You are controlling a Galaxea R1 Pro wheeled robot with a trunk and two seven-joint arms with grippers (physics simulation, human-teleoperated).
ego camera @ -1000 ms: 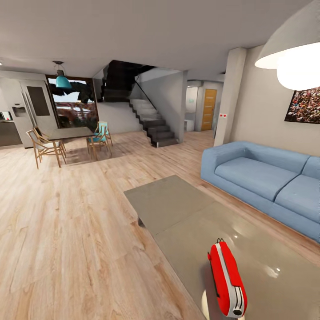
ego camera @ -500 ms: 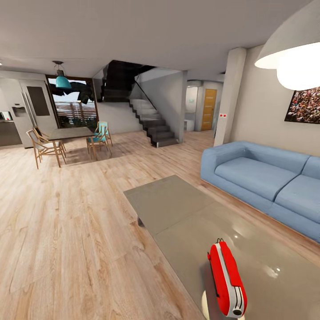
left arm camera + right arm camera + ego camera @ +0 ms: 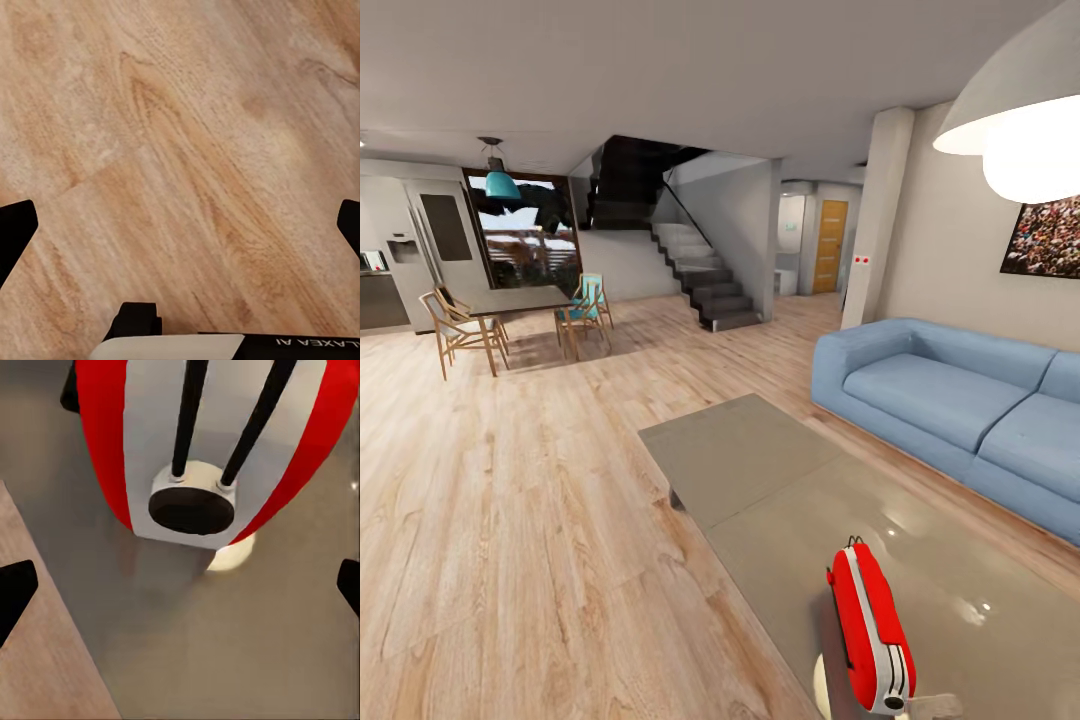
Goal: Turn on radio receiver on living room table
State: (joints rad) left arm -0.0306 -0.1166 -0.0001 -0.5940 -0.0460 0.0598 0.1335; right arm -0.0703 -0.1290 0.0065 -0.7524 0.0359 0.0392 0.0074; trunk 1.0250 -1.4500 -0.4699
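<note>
The red radio receiver (image 3: 872,640) stands edge-on near the front of the grey table (image 3: 760,470), with its thin wire handle on top. In the right wrist view the radio receiver (image 3: 105,442) looms close, showing red sides, a white band, two black wires and a round dark-centred white fitting. My right gripper (image 3: 180,592) hangs open just short of it, over the table (image 3: 225,660), its dark fingertips (image 3: 15,589) wide apart. My left gripper (image 3: 180,229) is open over bare wood floor (image 3: 180,150), holding nothing.
A blue sofa (image 3: 960,400) runs along the table's right side under a white pendant lamp (image 3: 1020,110). Light wood floor (image 3: 510,500) stretches left. A dark dining table with wooden chairs (image 3: 510,315) and a staircase (image 3: 700,270) stand far back.
A pale part of my right arm has come into the head view at the bottom edge, just right of the radio. The radio and table have not moved.
</note>
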